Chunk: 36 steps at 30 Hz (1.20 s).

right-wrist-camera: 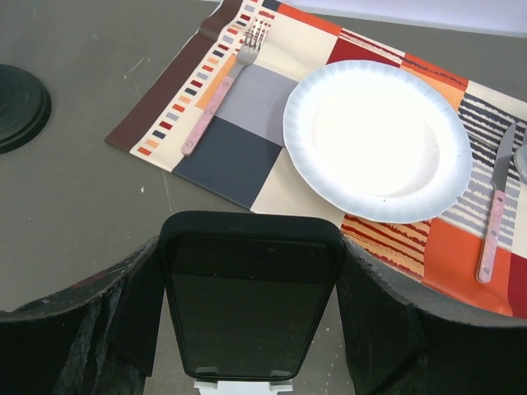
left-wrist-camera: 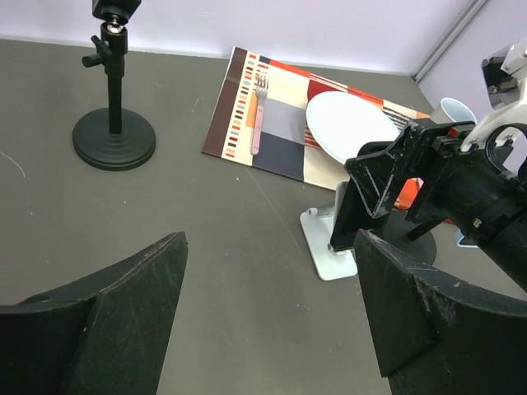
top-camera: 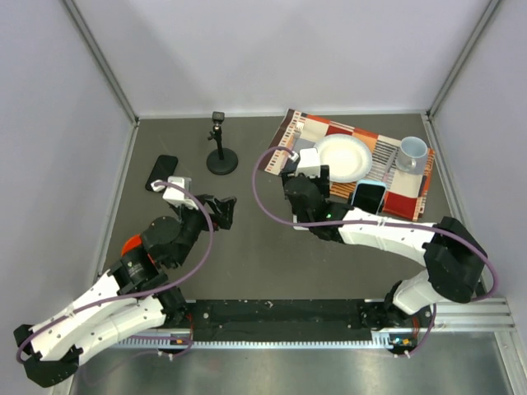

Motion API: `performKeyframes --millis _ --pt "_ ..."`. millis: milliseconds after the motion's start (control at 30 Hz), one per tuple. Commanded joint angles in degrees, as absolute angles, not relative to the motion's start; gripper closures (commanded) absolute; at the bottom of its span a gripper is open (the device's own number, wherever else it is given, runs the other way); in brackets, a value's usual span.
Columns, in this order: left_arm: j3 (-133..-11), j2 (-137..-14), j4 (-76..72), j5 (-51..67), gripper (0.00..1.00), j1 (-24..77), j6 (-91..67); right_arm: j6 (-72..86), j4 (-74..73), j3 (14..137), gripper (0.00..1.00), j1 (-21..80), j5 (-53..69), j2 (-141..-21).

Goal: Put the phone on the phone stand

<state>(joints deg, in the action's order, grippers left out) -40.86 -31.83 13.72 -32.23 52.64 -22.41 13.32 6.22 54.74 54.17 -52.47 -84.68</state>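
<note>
My right gripper (right-wrist-camera: pixel 251 247) is clamped on the phone (right-wrist-camera: pixel 249 304), one finger pressed against each long edge, and the phone stands upright with its dark screen facing the wrist camera. Its bottom edge meets the phone stand (left-wrist-camera: pixel 317 247), but the right wrist view shows only a white sliver of the stand at the frame's lower edge. I cannot tell whether the phone is actually seated behind the lip. From the left wrist I see the phone edge-on, and the stand's upper part is hidden behind the right gripper. The stand sits on the table (top-camera: pixel 247 247) just beside the near edge of the placemat (right-wrist-camera: pixel 239 156). From above, the right wrist covers both phone and stand.

My left gripper (left-wrist-camera: pixel 272 239) hangs empty over bare table with its fingers spread wide.

The plate (right-wrist-camera: pixel 379 140), fork (right-wrist-camera: pixel 218 95) and knife (right-wrist-camera: pixel 494 222) lie on the placemat. The black pole (left-wrist-camera: pixel 114 136) stands well to the left. A flat black slab (top-camera: pixel 162 171) lies near the left wrist, and it looks like another phone.
</note>
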Motion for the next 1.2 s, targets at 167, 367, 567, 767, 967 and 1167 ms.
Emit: performKeyframes --millis 167,367,567,767,967,1167 --pt "-41.04 -33.13 10.81 -31.55 0.13 52.21 -21.8 17.23 6.07 54.49 0.94 53.53 -54.05 -84.37" --pt "-41.66 -33.22 10.55 -29.8 0.1 51.68 -22.67 20.55 3.52 53.97 0.85 53.53 -54.05 -84.29" --pt "-44.2 -33.83 12.13 -22.95 0.08 46.94 -25.48 21.8 3.25 53.26 0.71 53.61 -52.91 -84.46" --pt "-46.93 -35.07 14.68 -10.3 0.08 35.17 -29.35 21.8 3.25 53.0 0.64 53.53 -52.74 -84.73" --pt "-47.02 -35.07 15.2 -6.86 0.09 30.5 -30.32 21.27 3.08 52.82 0.48 53.09 -51.24 -84.02" --pt "-47.55 -35.77 15.03 -5.02 0.09 29.01 -30.32 18.55 2.99 53.0 0.26 53.0 -48.96 -82.8"
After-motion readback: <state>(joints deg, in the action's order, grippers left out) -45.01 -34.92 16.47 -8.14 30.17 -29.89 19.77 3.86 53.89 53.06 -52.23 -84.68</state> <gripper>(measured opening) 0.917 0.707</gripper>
